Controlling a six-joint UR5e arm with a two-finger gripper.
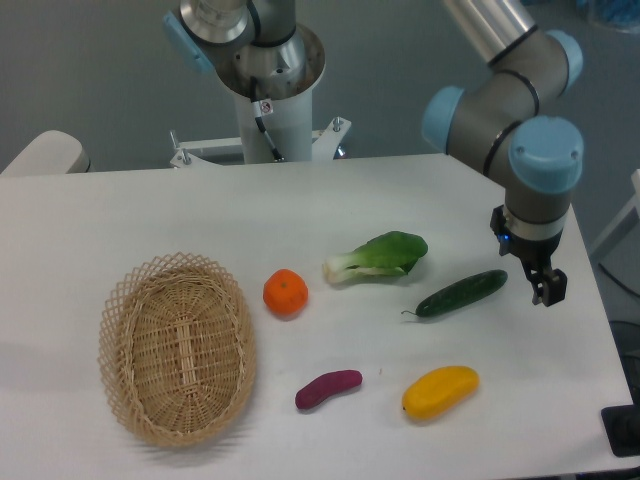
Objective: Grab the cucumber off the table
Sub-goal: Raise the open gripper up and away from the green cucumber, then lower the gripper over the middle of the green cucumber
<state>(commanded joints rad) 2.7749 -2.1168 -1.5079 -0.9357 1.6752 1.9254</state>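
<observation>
Cucumber (462, 294): long, slim, dark green cylinder with a thin stem tip at its lower-left end, lying flat on the desk (150, 215) and free of any grip. Long axis runs diagonally, stem end lower left, blunt end upper right; it sits in the right half of the surface. Desk: large, white, flat rectangular top with rounded corners; the cucumber rests directly on it.

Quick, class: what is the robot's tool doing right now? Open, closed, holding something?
Tool: holding nothing; fully open. It sits apart from the cucumber, which lies on the table.
</observation>
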